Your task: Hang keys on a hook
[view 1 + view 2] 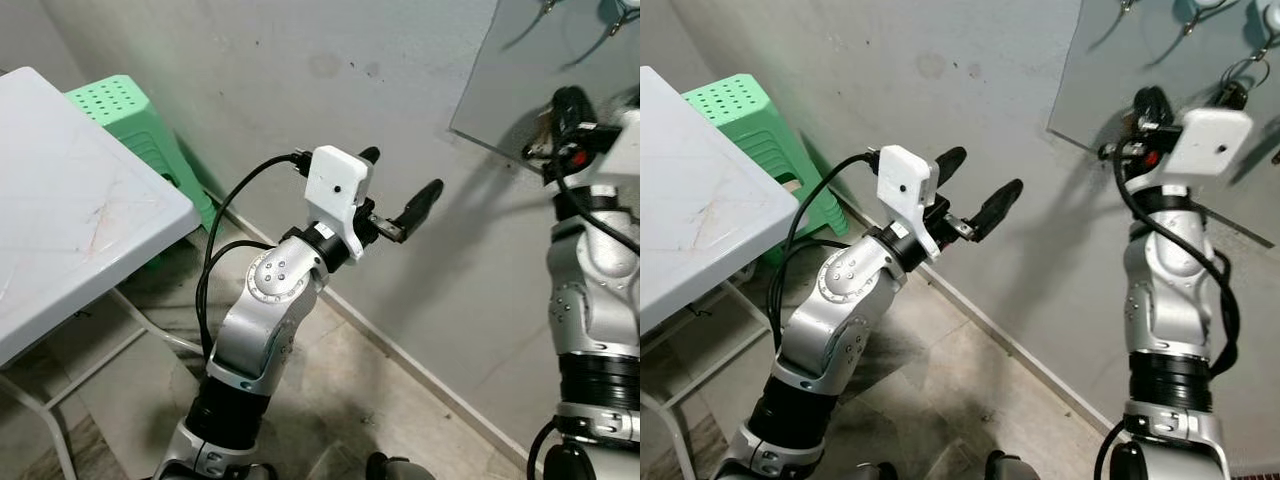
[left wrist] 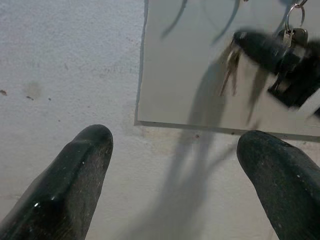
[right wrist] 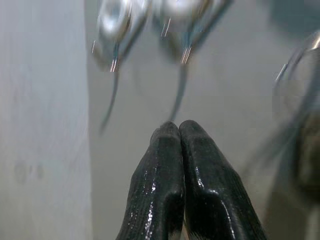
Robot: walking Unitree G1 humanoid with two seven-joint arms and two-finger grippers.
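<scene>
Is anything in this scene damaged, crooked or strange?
Nothing is clearly broken. The white table has faint reddish scratch marks, and the wall has a few dark stains. The keys are at the grey board, beside the right gripper.

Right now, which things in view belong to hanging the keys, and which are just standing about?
Job:
- keys, pinched in the right gripper
- grey board on the wall
- hooks on that board

Standing about:
- white table
- green stool
- left gripper, fingers apart, holding nothing
</scene>
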